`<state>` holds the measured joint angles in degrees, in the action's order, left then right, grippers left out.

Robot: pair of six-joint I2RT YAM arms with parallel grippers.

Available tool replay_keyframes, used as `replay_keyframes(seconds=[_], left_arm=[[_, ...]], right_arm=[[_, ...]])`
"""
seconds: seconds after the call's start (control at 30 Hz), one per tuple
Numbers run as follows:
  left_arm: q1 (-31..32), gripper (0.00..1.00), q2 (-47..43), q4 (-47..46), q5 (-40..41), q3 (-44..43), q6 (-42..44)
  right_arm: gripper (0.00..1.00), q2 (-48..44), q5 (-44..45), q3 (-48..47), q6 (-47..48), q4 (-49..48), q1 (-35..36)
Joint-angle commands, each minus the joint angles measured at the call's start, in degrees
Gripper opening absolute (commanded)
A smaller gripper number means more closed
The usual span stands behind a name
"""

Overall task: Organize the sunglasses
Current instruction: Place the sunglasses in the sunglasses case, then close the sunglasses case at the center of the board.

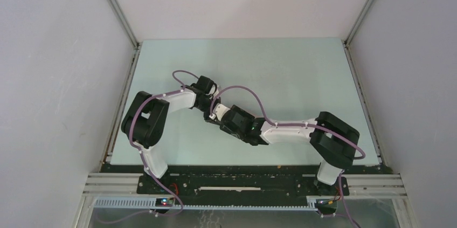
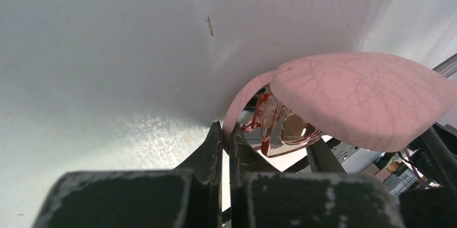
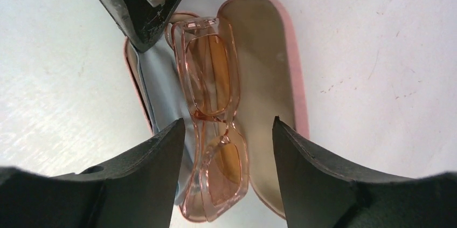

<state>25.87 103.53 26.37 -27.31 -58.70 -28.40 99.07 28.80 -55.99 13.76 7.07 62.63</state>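
Right wrist view: the right jaws stand apart, astride but not gripping the thin orange-brown sunglasses (image 3: 210,82) with amber rectangular lenses; these lie folded inside the open pink oblong hard case (image 3: 264,66), on a light blue cloth (image 3: 156,88) in it; the left jaws pinch the case's rim; the case rests on the pale desk (image 3: 377,50).

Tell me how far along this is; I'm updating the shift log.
Done: sunglasses lie folded in the open pink case, with the blue cloth. In hand: left end effector pinches the case rim; right end effector open above them. Left: closing the case.
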Motion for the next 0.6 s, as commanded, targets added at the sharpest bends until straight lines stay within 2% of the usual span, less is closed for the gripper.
replay_keyframes(seconds=[0.0, 0.23, 0.3, 0.4, 0.57], left_arm=[[0.50, 0.00, 0.08, 2.62, 0.45, -2.89, 2.05], [0.59, 0.00, -0.76, 2.97, 0.72, -3.46, 2.06], [0.59, 0.00, -0.86, 3.27, 0.97, -4.01, 2.32], [0.59, 0.00, -0.41, 4.46, 1.48, -5.52, 2.89], [0.59, 0.00, 1.78, 5.53, 1.12, -8.75, 3.46]], right_arm=[[0.69, -6.22, -1.23, -0.62, -3.61, 1.99, 0.12], [0.69, -16.15, -5.54, -1.20, -8.42, 6.51, -0.91], [0.69, -19.01, -13.19, -2.89, -12.92, 9.91, -5.54], [0.84, -20.72, -33.26, -4.92, -18.39, 13.11, -18.56], [0.84, -16.91, -49.46, -7.69, -22.66, 15.69, -30.35]])
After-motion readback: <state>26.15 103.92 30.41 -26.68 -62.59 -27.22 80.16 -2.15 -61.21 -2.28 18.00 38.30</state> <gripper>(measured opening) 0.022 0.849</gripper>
